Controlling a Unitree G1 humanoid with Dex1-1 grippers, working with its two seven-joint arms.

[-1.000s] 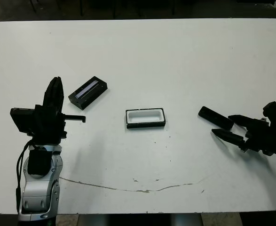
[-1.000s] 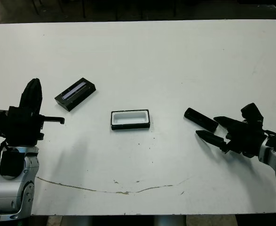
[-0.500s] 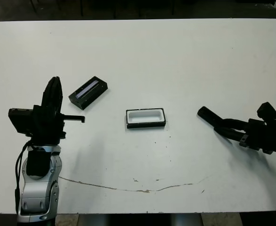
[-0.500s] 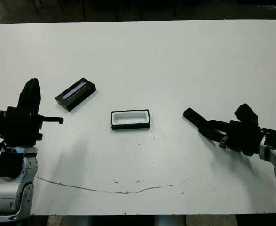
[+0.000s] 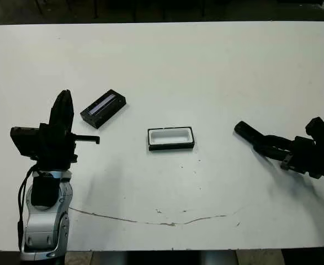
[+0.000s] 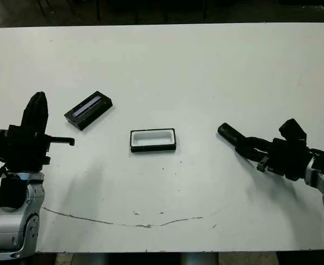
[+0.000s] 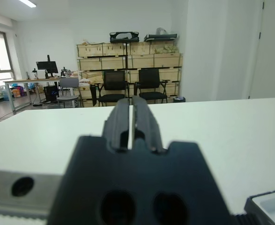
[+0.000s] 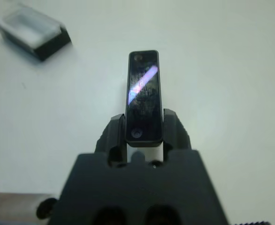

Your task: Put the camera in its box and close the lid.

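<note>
Right wrist view first — what is the right tool point(image 8: 144, 136) doing?

— Its two fingers point(image 8: 113, 136) are pinching the near end of the camera point(image 8: 144, 93). The camera runs straight out from between them, its glossy face up with a purple streak of light across it.

— Is the camera on the desk point(image 5: 206, 72)?

— From the head views its far end looks low over the white surface, but I cannot tell whether it touches. The camera point(image 5: 249, 134) points away from the tool toward the middle of the desk.

— Where is the box?

— The box point(image 5: 171, 138) sits open beyond the camera's free tip, well apart from it, white lining up. In the right wrist view it shows ahead of the tool and off to one side point(image 8: 32, 30).

— And the lid?

— The lid point(image 5: 103, 108) lies flat on the desk, pale strip up, on the far side of the box from the right tool. It is near the left tool point(image 5: 62, 113), just ahead of its raised fingers and slightly inward.

— What about that left tool?

— It is raised above the desk with its fingers pointing up and away. In the left wrist view its fingers point(image 7: 121, 119) are pressed together with only a thin slit between them, holding nothing. A corner of the box point(image 7: 268, 208) shows at the edge of that view.

— Anything beyond the desk?

— Chairs point(image 7: 114, 84) and shelves of cartons point(image 7: 128, 55) stand in the room behind.
</note>
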